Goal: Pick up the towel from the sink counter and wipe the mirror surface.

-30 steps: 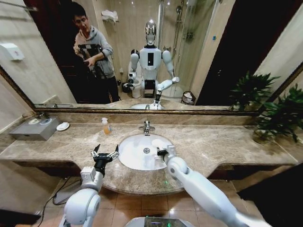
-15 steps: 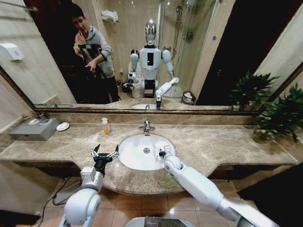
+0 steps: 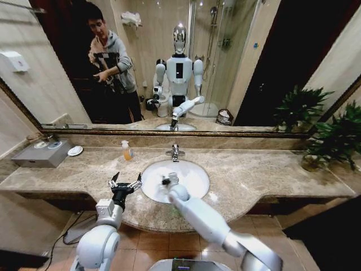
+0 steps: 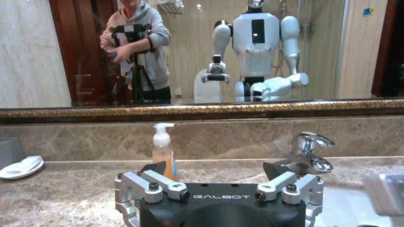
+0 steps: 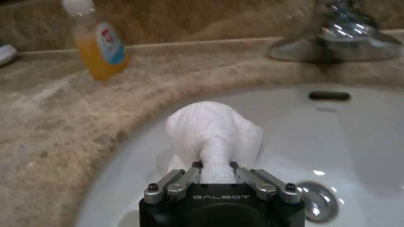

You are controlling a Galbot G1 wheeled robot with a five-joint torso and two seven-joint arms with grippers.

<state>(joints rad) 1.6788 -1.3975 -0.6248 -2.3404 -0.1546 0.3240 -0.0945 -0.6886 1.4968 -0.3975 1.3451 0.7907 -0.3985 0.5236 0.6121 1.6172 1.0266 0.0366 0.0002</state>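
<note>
- Jaws on your right gripper (image 5: 215, 166) are clamped on the towel (image 5: 213, 134), bunched just ahead of them, above the basin (image 5: 353, 142).
- Your left gripper (image 4: 218, 176) sits spread wide, holding nothing, over the sink counter (image 3: 67, 175).

Beige marble walls (image 3: 39, 90), terracotta floor tiles (image 3: 141, 243), potted plants (image 3: 333, 138).

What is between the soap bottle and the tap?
Just bare counter. In the head view, nothing sits on the marble between the soap bottle and the tap; the left wrist view agrees.
</note>
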